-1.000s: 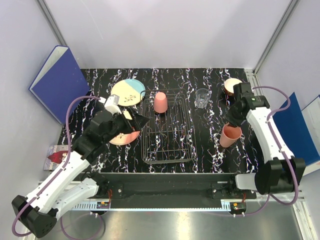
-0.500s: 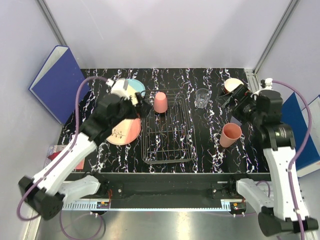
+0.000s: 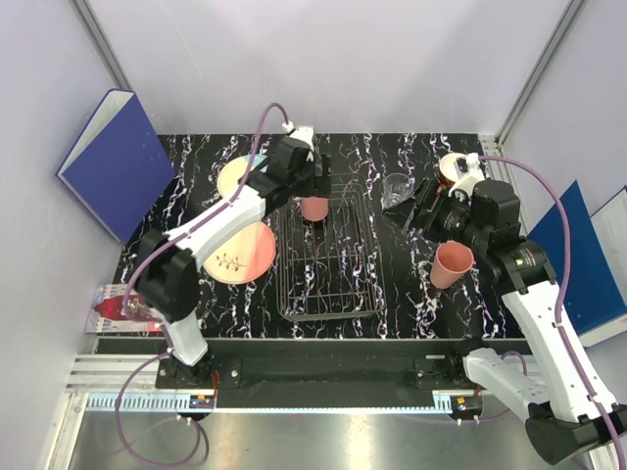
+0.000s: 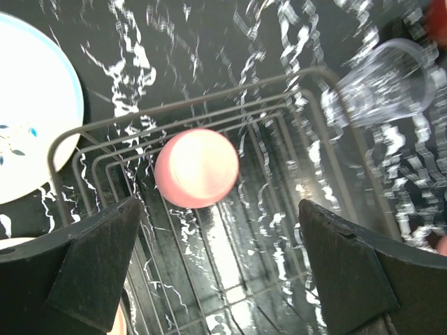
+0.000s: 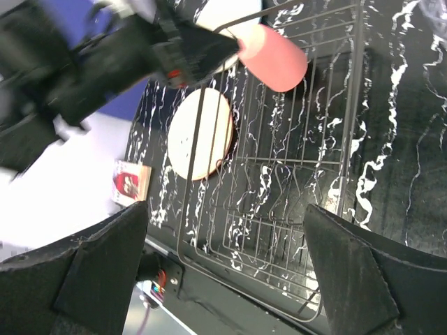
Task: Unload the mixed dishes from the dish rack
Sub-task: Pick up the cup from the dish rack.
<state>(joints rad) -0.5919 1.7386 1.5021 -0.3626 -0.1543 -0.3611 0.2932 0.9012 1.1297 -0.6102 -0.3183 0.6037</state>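
The dish rack [image 3: 333,294] lies mid-table. A salmon-pink cup [image 3: 313,205] stands upside down at its far end. My left gripper [image 3: 310,182] hovers open just above that cup; in the left wrist view the cup [image 4: 197,167] sits ahead of the wide-apart fingers [image 4: 98,258], untouched. My right gripper [image 3: 416,208] is open, beside the clear glass [image 3: 395,190]. A second pink cup [image 3: 451,264] stands on the table right of the rack. A pink plate [image 3: 240,253] and a blue-and-cream plate [image 3: 238,176] lie left of it. A red bowl [image 3: 454,168] is far right.
Blue binders lean at the left wall [image 3: 113,162] and right wall [image 3: 588,259]. A red-and-white booklet [image 3: 118,305] lies at the near left table edge. The right wrist view looks across the rack [image 5: 293,181] toward the left arm [image 5: 140,49].
My right gripper opened, left the pink cup on the table and moved up toward the glass. My left arm swung from the pink plate to above the cup in the rack.
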